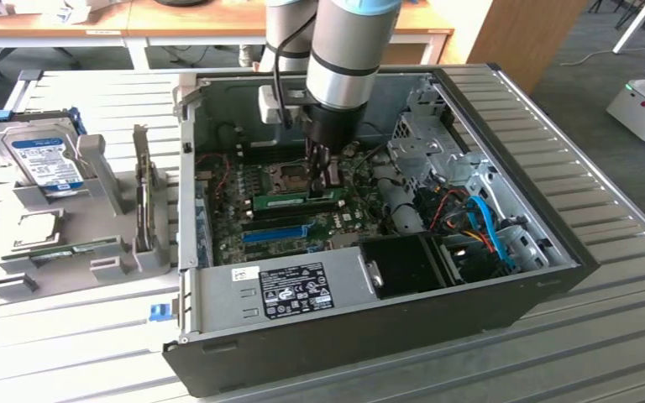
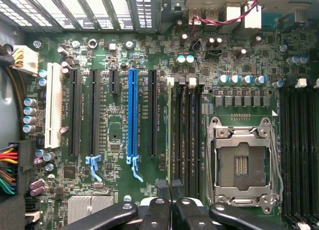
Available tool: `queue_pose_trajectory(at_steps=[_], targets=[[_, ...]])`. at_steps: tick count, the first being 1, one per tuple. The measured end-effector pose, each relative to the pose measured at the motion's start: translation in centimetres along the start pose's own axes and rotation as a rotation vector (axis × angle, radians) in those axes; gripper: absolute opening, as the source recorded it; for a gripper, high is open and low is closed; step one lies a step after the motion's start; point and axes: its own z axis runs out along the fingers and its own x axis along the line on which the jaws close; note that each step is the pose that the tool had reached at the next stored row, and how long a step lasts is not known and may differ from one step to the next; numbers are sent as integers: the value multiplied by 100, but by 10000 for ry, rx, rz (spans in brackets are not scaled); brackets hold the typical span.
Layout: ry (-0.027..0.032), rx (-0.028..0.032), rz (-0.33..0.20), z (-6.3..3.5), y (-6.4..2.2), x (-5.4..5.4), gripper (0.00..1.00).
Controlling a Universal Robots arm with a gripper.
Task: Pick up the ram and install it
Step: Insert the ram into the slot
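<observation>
So, the count: one arm, one pincer (image 1: 325, 190), one open PC case (image 1: 390, 332) on the slatted tabletop (image 1: 603, 353). On the board there's one blue slot (image 2: 132, 115), one white slot (image 2: 52, 110) and one empty CPU socket (image 2: 241, 162). Off to the exterior view's left sits a grey holder (image 1: 110, 269) with one hard drive (image 1: 43, 155), one dark upright card (image 1: 141, 197) and one spare green stick (image 1: 63, 251) standing on edge.

The pincer is down inside the case and squeezed nearly closed, fingers (image 2: 162, 187) pinching the ram (image 1: 289, 201). The ram stands on edge at the black memory slots (image 2: 192, 130) right beside the socket, in line with them. Can't tell if it's actually seated or just resting on top.
</observation>
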Motion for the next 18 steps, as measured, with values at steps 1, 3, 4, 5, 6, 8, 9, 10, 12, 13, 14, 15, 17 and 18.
queue_pose_trajectory(at_steps=[1, 3, 4, 5, 6, 8, 9, 10, 12, 13, 14, 15, 17, 18], targets=[[0, 0, 5, 1, 1, -3, 12], [-1, 0, 15, 2, 1, -10, 12], [-1, 1, 16, 2, 0, -10, 12], [-2, 1, 16, 2, 1, -10, 12], [-1, 0, 16, 3, 1, -10, 12], [-2, 1, 16, 20, -1, -10, 12], [-3, 1, 16, 31, -1, -10, 12], [-1, 2, 16, 39, -2, -10, 12], [0, 1, 16, 40, -2, -9, 12], [0, 1, 16, 40, -2, -9, 12], [1, 1, 17, 41, -2, -9, 12], [-2, 2, 25, 42, -3, -10, 12], [-3, 2, 59, 43, -7, -10, 12], [-3, 2, 80, 44, -7, -9, 12]])
